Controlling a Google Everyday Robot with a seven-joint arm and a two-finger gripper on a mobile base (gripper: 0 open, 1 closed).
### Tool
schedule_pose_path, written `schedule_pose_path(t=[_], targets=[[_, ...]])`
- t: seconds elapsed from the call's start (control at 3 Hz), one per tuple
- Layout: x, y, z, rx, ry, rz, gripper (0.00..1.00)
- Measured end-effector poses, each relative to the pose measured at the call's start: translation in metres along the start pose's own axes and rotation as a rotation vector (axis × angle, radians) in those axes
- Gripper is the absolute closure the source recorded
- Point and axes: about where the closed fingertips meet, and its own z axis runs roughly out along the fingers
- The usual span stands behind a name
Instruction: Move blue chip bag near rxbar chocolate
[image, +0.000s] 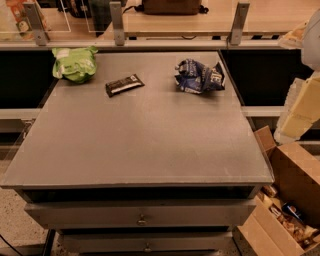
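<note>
At the far left corner of the grey table (140, 145) lies a bright green chip bag (75, 63). Just to its right, close to the far edge, lies the rxbar chocolate (124, 85). It is a small dark bar, lying flat and turned a little. The bar is near the green bag but does not touch it. Further right, by the far right corner, sits the blue chip bag (199, 76). It is all crumpled, with white patches, and lies loose on the table top, well apart from the bar. Under the near edge are two drawers (142, 214) with small knobs. Past the right edge stands the pale robot arm (300, 107), and below it an open cardboard box (295, 175) with snacks inside. The gripper is wide open.
</note>
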Motion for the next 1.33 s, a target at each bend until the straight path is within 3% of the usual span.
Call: schedule_pose_path(t=[0.67,1.33], targets=[[-0.005,0.000,0.005,0.030,0.020,-0.010,0.00],[-0.022,-0.021,0.032,0.133,0.020,-0.044,0.00]])
